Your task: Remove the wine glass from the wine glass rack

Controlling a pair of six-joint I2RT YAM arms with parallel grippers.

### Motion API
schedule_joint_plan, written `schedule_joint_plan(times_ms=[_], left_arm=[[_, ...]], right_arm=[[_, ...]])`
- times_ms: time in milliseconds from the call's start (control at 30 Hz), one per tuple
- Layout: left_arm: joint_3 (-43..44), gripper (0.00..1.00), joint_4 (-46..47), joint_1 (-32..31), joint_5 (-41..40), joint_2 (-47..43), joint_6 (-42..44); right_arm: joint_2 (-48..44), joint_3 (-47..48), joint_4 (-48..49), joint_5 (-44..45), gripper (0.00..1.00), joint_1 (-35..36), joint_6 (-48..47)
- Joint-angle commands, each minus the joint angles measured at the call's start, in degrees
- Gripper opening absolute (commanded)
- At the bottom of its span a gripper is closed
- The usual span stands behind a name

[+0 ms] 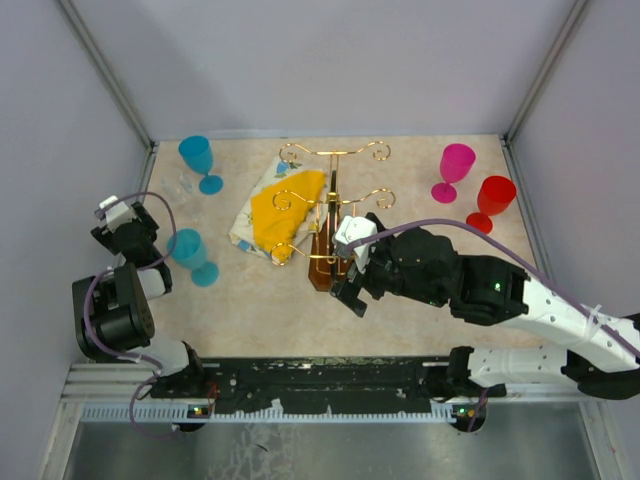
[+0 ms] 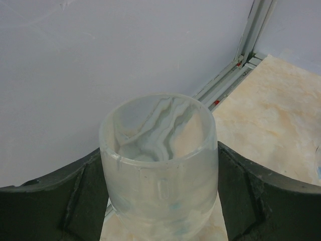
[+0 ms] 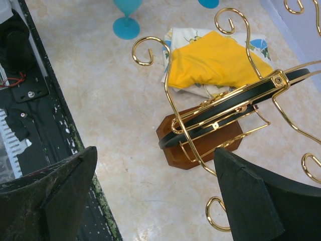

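Observation:
The wine glass rack (image 1: 335, 185), gold wire with scroll-ended arms on a brown wooden base (image 3: 200, 146), stands mid-table. No glass hangs on the arms that show. My left gripper (image 1: 124, 222) is near the left wall and is opening around a clear, frosted wine glass (image 2: 159, 160). Both fingers are at the bowl's sides, rim up. The glass is hard to make out in the top view. My right gripper (image 3: 155, 155) is open and empty, hovering over the rack's base, and also shows in the top view (image 1: 350, 282).
A yellow-and-white cloth (image 1: 278, 205) lies left of the rack. Two blue glasses (image 1: 197, 158) (image 1: 190, 250) stand on the left. A pink glass (image 1: 455, 168) and a red glass (image 1: 494, 198) stand at the back right. Walls enclose three sides.

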Motion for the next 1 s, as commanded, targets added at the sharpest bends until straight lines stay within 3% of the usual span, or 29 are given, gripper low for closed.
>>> schedule_joint_plan(times_ms=[0,500,967], left_arm=[[-0.04,0.83,-0.65,0.1,0.86,-1.54,-0.85],[-1.15,0.88,-3.86,-0.52,2.38,-5.15,-0.79],[-0.55,0.89,-15.24,-1.42,6.45,-12.15,-3.29]], right_arm=[[-1.21,0.16,3.05,-0.03,0.99,-0.32,-0.64],[-2.06,-0.95,3.49,-0.33,0.99,-0.32,-0.98],[-2.7,-1.74,5.15,-1.64,0.99,-0.31,-0.83]])
